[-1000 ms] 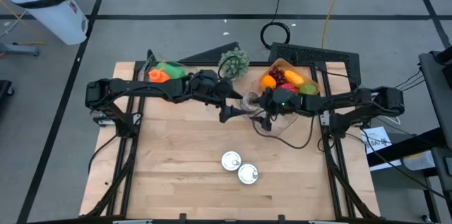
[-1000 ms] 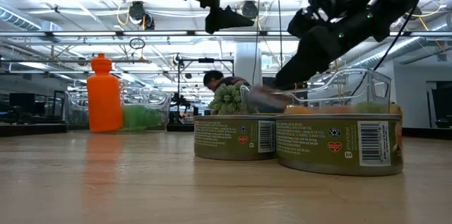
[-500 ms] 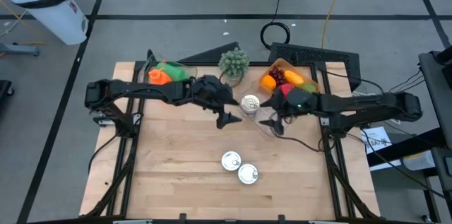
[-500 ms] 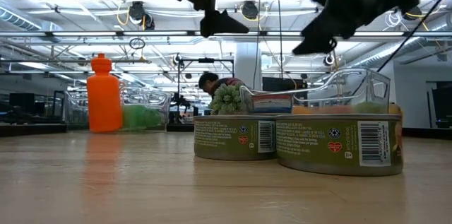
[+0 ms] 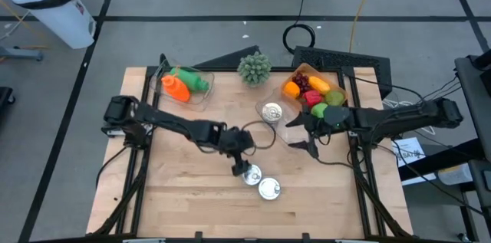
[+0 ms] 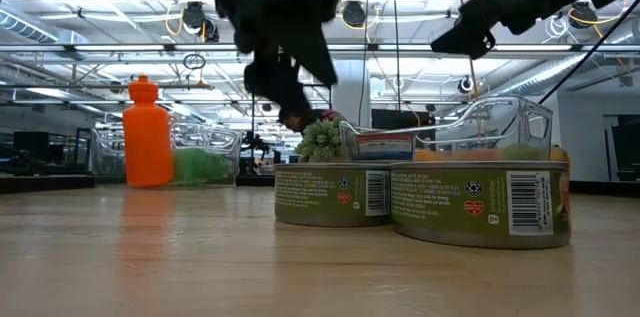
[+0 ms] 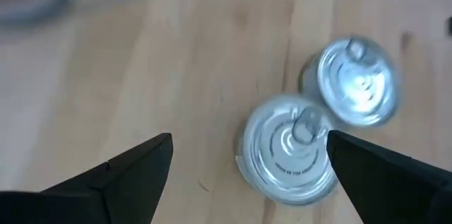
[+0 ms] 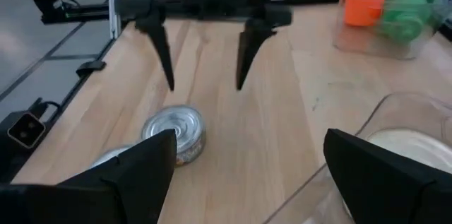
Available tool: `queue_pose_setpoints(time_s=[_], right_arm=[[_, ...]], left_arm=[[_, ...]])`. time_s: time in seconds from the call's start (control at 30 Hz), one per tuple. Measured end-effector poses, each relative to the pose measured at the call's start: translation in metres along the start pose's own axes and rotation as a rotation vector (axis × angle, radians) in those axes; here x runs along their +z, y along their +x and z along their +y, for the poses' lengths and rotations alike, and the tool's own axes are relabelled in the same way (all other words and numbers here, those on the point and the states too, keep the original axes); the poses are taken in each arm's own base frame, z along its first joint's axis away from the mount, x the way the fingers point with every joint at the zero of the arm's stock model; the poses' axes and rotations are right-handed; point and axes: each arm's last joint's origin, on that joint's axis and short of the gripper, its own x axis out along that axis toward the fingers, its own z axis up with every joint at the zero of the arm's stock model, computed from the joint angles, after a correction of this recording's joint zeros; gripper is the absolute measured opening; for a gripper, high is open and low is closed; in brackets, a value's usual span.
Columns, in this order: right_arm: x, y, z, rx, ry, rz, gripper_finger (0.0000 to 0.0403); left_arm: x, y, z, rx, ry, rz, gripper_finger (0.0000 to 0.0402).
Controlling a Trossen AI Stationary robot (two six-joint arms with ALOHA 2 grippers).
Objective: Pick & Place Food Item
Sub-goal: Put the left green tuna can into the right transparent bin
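Observation:
Two tins with silver lids stand side by side on the wooden table [image 5: 184, 197], the near one [image 5: 269, 188] and the far one [image 5: 251, 175] [image 7: 293, 150]. My left gripper [image 5: 242, 165] [image 7: 250, 138] hangs open just above the far tin, fingers pointing down and touching nothing. A third tin [image 5: 271, 112] stands in a clear tub [image 5: 285, 129]. My right gripper [image 5: 303, 136] [image 8: 251, 136] is open in the air beside that tub, on its right. In the low view the two tins [image 6: 335, 195] [image 6: 480, 202] fill the foreground.
A basket of fruit [image 5: 314, 90] sits at the far right. A green bushy plant [image 5: 254, 68] stands at the far edge. A clear tub with an orange bottle [image 5: 175, 88] and a green thing is at the far left. Bare wood lies near and left.
My left gripper has swung from the table's far middle toward the near edge and come down over the two tins, still open. My right gripper has risen and drawn back to the right from the clear tub, where a tin now shows standing.

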Motion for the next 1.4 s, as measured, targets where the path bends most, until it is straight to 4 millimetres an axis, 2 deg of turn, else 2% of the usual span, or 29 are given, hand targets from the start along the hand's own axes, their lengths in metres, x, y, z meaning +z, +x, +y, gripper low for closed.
queue_pose_setpoints(time_s=[0.17,0.3,0.5,0.73,0.9,1.07,1.4], right_arm=[[-0.003,0.004,-0.001,-0.002,0.002,0.021,0.0338],[-0.003,0.005,-0.001,0.0,0.001,0.02,0.0338],[-0.002,0.005,-0.001,0.0,0.001,0.008,0.0338],[-0.002,0.005,-0.001,-0.001,0.001,0.007,0.0338],[-0.002,0.005,-0.001,-0.001,0.001,0.007,0.0338],[-0.002,0.005,-0.001,-0.002,0.0,0.007,0.0338],[-0.002,0.005,-0.001,-0.001,0.0,0.007,0.0338]], left_arm=[[-0.019,0.033,-0.005,0.061,-0.04,0.086,0.039],[-0.027,0.045,0.005,0.214,-0.11,0.103,0.039],[-0.03,0.045,0.018,0.346,-0.162,0.132,0.039],[-0.033,0.048,0.024,0.4,-0.19,0.152,0.039],[-0.046,0.055,0.041,0.473,-0.275,0.291,0.039],[-0.051,0.055,0.052,0.534,-0.367,0.35,0.039],[-0.045,0.056,0.052,0.536,-0.281,0.28,0.039]])
